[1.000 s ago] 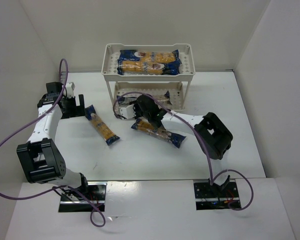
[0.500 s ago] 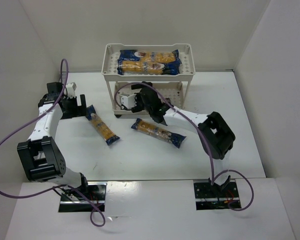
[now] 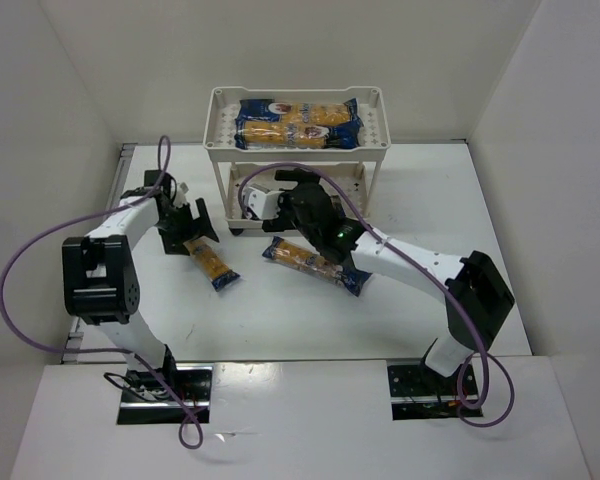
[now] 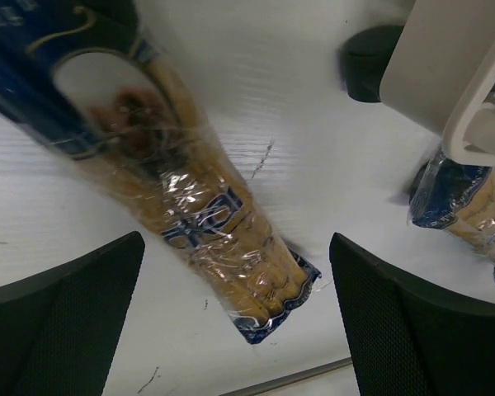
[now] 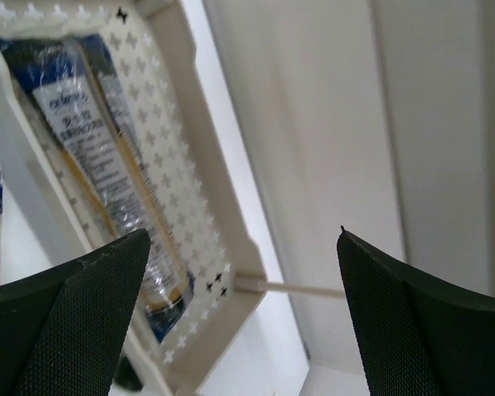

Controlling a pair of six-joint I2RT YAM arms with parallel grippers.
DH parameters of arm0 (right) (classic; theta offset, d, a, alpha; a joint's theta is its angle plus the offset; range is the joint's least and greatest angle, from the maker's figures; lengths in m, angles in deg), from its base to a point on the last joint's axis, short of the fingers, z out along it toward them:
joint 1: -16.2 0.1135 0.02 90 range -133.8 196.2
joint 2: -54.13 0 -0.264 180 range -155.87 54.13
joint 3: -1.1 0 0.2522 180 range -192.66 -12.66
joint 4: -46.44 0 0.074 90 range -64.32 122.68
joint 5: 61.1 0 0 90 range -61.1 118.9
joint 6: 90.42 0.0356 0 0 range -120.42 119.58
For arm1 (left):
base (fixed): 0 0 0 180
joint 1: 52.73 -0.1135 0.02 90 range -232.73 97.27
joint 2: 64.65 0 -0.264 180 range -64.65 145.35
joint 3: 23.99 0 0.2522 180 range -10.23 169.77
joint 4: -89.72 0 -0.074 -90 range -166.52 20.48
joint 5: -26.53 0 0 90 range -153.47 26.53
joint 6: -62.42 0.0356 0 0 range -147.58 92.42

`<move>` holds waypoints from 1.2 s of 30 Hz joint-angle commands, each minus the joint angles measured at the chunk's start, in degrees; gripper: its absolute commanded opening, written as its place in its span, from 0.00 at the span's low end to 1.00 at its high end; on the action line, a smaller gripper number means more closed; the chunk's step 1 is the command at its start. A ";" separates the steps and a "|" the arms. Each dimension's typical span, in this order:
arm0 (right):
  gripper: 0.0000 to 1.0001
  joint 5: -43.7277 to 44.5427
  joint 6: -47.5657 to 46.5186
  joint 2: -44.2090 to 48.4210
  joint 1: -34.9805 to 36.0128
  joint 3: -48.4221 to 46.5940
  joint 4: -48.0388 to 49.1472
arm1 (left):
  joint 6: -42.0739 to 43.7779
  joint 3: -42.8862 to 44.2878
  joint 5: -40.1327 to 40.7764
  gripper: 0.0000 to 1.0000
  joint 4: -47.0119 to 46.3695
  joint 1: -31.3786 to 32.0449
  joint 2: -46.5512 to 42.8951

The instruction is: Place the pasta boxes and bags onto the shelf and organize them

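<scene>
The white table [image 3: 480,250] is the biggest thing, flat and smooth. At its far side stands the shelf [image 3: 217,125]. It is a cream plastic cart with two trays, raised rims and little cross-shaped holes.

The right arm [image 3: 410,262] stretches long and low from its base, across the table to the shelf's lower tray. The left arm [image 3: 120,215] is bent like an elbow and leans in toward the middle of the table.

The top packets [image 3: 298,123] lie side by side on the upper tray. They are long and thin, with dark blue ends and shiny clear plastic over yellow pasta. The lower packet [image 5: 99,165] lies in the lower tray along its rim. The middle packet [image 3: 315,264] lies slanted on the table in front of the shelf, partly under the right arm. The left packet [image 3: 206,258] lies slanted on the table too, crinkly and bright.

The left gripper [image 4: 235,239] hangs over the left packet with its jaws wide apart, not pinching it. The right gripper [image 5: 243,239] points at the lower tray, jaws wide apart with nothing between them.
</scene>
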 commanded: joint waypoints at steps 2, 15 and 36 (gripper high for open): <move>0.99 3.82 5.50 0.86 -0.32 0.67 -3.73 | -7.78 4.85 7.13 1.00 3.25 1.99 2.74; 0.99 4.97 6.82 -0.90 -0.32 -3.19 -5.84 | -8.32 3.27 14.06 1.00 3.08 4.10 9.59; 0.97 4.44 6.12 3.59 -0.32 0.59 -3.38 | 28.37 -3.32 22.49 0.00 4.30 4.72 -11.83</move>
